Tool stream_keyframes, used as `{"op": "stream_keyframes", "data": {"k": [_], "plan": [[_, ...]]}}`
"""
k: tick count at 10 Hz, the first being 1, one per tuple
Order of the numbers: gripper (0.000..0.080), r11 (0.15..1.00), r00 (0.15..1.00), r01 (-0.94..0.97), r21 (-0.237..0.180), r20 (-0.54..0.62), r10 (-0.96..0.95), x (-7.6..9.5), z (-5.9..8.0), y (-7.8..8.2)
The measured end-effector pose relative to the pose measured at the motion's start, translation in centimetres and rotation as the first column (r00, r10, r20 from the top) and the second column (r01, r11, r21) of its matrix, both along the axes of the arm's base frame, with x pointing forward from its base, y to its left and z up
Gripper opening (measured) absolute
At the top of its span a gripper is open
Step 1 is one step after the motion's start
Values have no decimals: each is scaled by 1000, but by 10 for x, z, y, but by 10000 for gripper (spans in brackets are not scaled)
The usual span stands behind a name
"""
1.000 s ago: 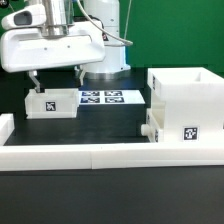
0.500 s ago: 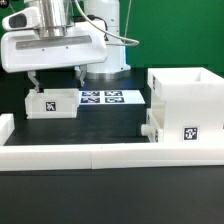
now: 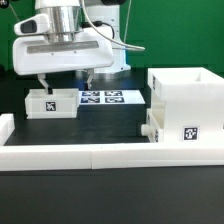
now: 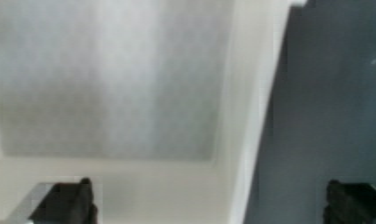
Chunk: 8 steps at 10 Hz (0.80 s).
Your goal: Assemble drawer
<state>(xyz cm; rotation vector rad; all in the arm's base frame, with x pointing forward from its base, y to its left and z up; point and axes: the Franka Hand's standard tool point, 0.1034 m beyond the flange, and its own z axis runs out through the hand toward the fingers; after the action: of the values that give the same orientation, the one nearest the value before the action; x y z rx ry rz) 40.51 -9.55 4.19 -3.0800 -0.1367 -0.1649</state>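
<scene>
Drawer box (image 3: 185, 105) white, open-topped, tag on front; fingers (image 3: 41, 82) spread apart, empty, above smaller part (image 3: 50, 103).

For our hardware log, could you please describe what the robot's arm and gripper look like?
The gripper has a wide, boxy white body below a grey metal cylinder, with two thin fingers ending in dark pads. The arm behind is glossy white and rounded; a dark cable loops beside it.

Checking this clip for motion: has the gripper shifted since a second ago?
Yes. Judged against the fixed marker board, the gripper has shifted toward the exterior view's right.
</scene>
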Motion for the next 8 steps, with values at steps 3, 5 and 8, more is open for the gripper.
{"op": "stream_keyframes", "data": {"k": [3,5,8], "plan": [[649,1000,1000,-5,-2,-10,5,-12,-6,-8],[649,1000,1000,-8,-2,-10,8,-12,-6,-7],[649,1000,1000,11,-7,-2,-11,-16,-10,7]]}}
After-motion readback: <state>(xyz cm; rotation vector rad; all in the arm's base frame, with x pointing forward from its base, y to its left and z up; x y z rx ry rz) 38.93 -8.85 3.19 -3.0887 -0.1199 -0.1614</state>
